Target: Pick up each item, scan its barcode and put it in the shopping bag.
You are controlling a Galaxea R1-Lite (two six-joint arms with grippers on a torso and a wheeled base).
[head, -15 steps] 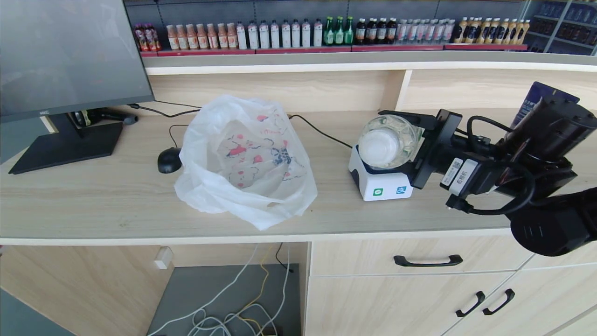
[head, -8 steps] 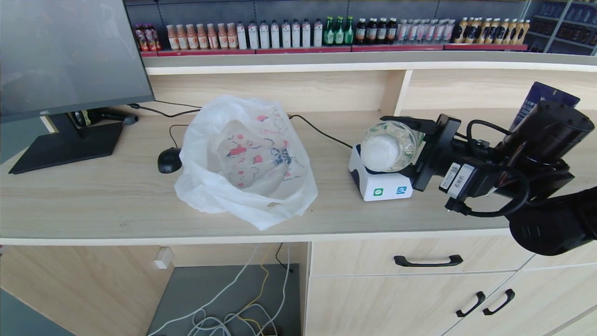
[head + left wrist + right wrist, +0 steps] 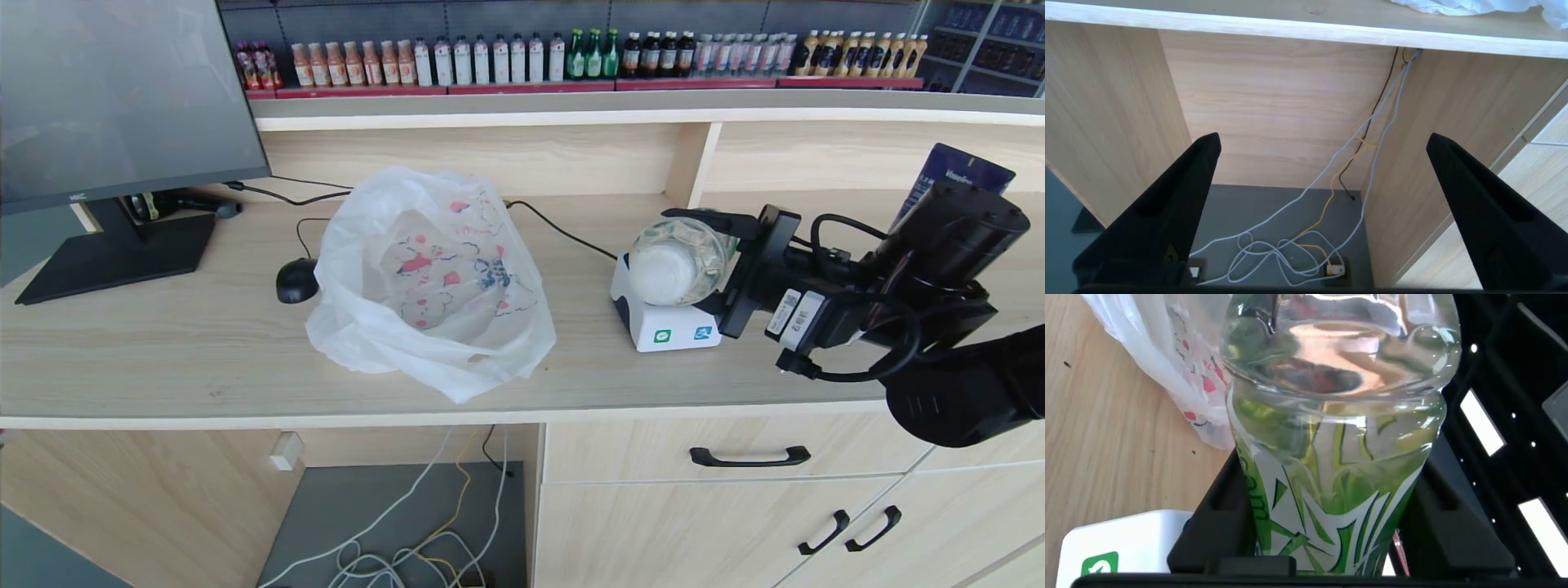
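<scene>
Right hand (image 3: 687,258) grips bottle (image 3: 663,269) (green-patterned label) over scanner (image 3: 668,331)

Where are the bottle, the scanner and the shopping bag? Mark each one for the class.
bottle (image 3: 678,261), head view, on the rounded end facing the camera.
scanner (image 3: 665,327), head view, on its white front face.
shopping bag (image 3: 359,327), head view, on its lower outer wall.
</scene>
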